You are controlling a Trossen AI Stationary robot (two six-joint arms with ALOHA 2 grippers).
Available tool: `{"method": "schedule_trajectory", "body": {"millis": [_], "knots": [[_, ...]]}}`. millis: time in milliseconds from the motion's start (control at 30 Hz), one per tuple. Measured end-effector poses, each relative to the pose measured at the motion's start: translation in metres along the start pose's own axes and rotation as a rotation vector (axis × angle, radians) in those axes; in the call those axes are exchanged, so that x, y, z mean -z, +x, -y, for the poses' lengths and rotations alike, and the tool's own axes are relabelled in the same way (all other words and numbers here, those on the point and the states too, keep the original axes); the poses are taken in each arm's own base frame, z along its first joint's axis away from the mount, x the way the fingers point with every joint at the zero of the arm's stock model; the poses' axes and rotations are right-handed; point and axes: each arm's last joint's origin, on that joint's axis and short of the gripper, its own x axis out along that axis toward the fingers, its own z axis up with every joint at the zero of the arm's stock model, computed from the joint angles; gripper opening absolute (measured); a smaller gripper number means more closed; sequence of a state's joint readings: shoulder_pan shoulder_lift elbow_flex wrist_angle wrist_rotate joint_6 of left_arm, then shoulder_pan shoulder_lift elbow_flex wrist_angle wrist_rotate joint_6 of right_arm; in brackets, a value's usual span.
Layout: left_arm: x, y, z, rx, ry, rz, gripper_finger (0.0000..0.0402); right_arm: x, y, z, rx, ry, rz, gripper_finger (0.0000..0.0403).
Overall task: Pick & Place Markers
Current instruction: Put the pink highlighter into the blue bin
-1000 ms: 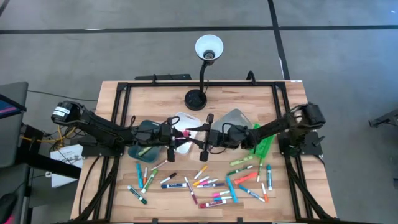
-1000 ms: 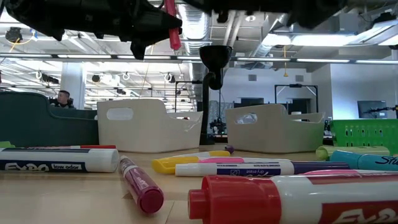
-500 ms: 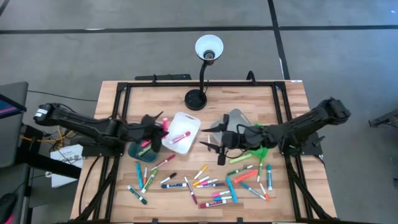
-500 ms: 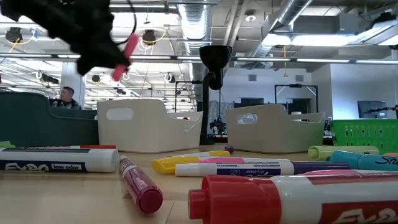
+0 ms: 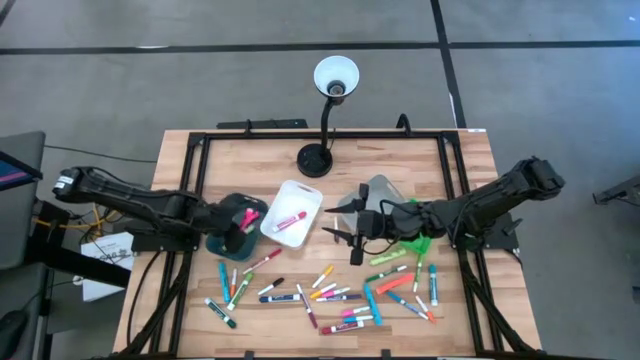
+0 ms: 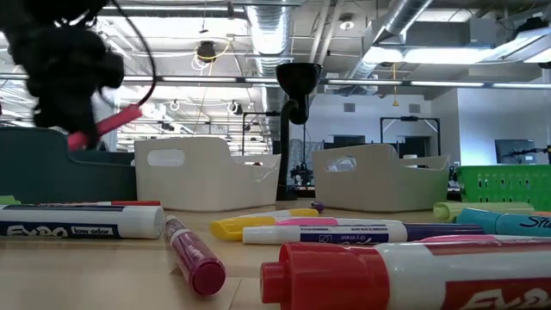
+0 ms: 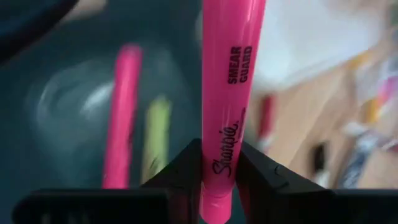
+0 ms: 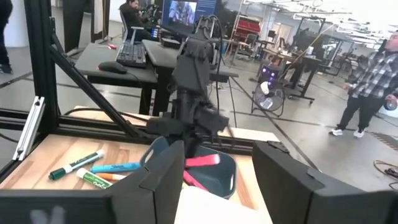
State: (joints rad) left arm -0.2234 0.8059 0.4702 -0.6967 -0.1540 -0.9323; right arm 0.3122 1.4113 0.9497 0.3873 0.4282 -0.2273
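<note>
**One marker held, one in the white bin**

The left tool (image 5: 240, 222) clamps one pink marker (image 7: 229, 106) over the teal bin (image 5: 224, 241). The right tool (image 5: 348, 235) stands apart above the worktop (image 5: 400, 160). The white bin (image 5: 290, 212) holds one marker (image 5: 289, 219).

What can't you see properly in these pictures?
- Teal bin, left wrist view: its markers are blurred, and the held pink marker covers part of it.
- Grey bin, high view: the right arm hides its inside.
- Loose markers, high view: labels too small to read.
</note>
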Motion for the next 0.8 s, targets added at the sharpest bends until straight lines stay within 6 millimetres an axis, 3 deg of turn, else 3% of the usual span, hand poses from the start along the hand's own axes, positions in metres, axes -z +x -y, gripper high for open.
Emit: {"method": "schedule_trajectory", "body": {"millis": [333, 600, 800], "knots": [[0.007, 0.021, -0.002, -0.139, 0.058, -0.179, 0.0084, 0.002, 0.0, 0.0, -0.005, -0.004, -0.014, 0.0172], [0.012, 0.043, -0.003, -0.265, 0.087, -0.27, 0.0126, 0.001, 0.0, 0.0, -0.006, -0.004, -0.012, 0.0171], [0.007, 0.04, 0.004, -0.226, 0.103, -0.275, 0.0148, 0.002, 0.0, 0.0, -0.006, -0.005, -0.012, 0.0168]]}}
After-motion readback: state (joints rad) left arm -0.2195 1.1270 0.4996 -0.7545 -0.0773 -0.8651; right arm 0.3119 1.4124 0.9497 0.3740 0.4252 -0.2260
